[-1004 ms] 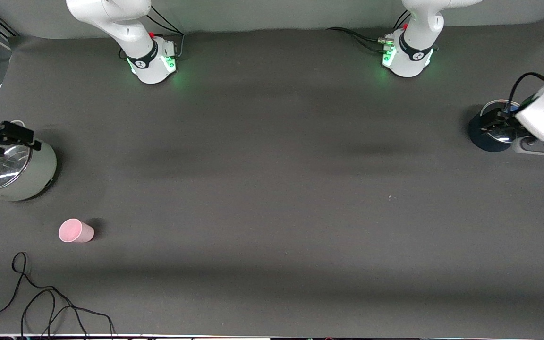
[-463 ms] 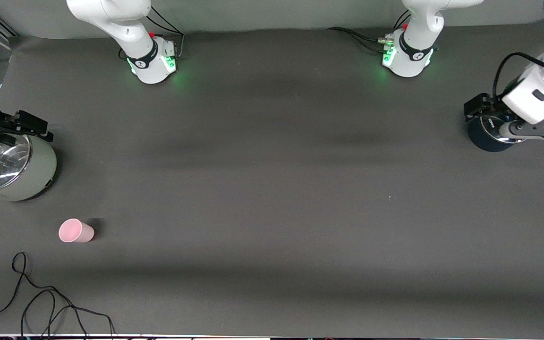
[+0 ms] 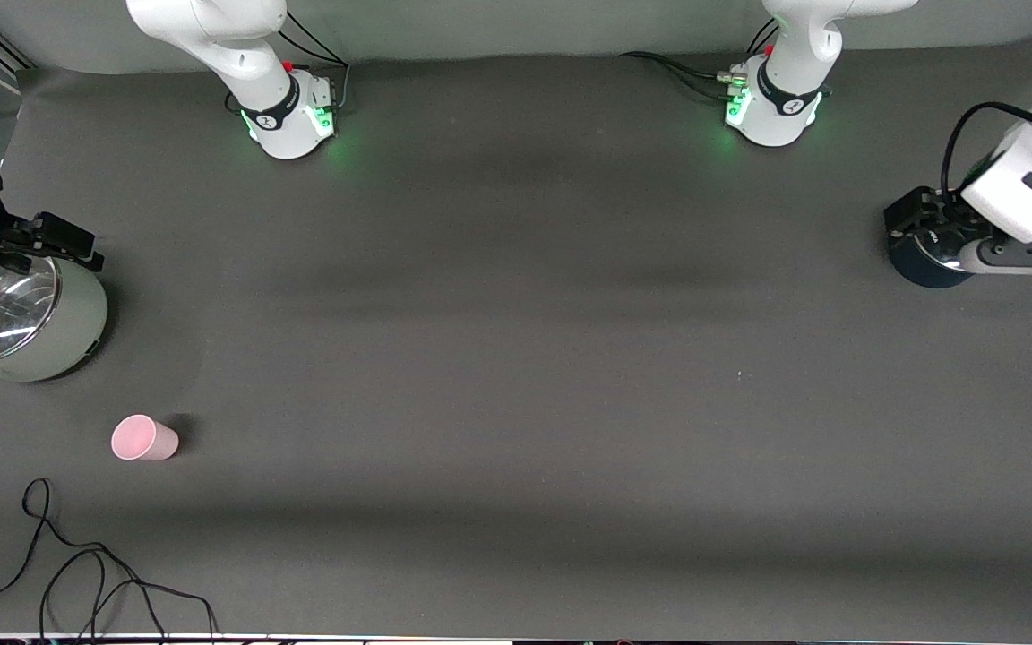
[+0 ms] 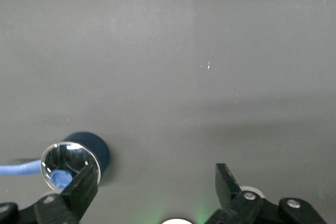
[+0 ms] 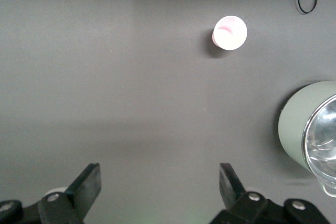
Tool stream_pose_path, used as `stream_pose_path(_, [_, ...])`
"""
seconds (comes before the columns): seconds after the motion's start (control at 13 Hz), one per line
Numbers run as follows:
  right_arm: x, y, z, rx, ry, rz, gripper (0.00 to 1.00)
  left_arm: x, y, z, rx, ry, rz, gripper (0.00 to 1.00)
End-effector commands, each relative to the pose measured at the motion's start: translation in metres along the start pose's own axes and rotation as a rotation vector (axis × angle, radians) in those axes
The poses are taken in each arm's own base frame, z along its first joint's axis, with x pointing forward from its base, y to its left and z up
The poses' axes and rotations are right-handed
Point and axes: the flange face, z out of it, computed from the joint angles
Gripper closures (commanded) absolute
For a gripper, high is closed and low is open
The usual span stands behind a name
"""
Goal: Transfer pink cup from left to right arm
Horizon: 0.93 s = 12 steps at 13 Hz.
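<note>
The pink cup stands upright on the dark table mat toward the right arm's end, nearer to the front camera than the green pot. It also shows in the right wrist view, mouth up and empty. My right gripper hangs over the edge of the green pot, open and empty, well apart from the cup; its fingers spread wide in the right wrist view. My left gripper is over the dark blue saucepan at the left arm's end, open and empty.
A sage-green pot with a glass lid stands at the right arm's end. A dark blue saucepan with a glass lid stands at the left arm's end. A black cable lies near the front edge.
Both grippers have risen a little and stayed open over the pot and the blue saucepan. The pink cup has not moved.
</note>
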Motion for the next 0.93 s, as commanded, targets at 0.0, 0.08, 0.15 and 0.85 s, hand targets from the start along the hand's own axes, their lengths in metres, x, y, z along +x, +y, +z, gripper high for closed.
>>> stream_pose_path(0.0, [0.001,0.004,-0.012,-0.024,0.025,0.030,0.00,0.003,-0.012,-0.001,0.011,-0.018,0.024,0.00])
stream_pose_path(0.08, [0.002,0.002,-0.011,-0.024,0.024,0.029,0.00,0.002,-0.012,0.000,0.012,-0.021,0.023,0.00])
stream_pose_path(0.15, [0.001,0.002,-0.012,-0.024,0.025,0.029,0.00,0.001,-0.018,0.003,0.011,-0.028,0.015,0.00])
stream_pose_path(0.85, [-0.004,0.010,-0.009,-0.018,-0.022,0.048,0.00,0.007,-0.002,0.008,-0.002,-0.015,0.069,0.00])
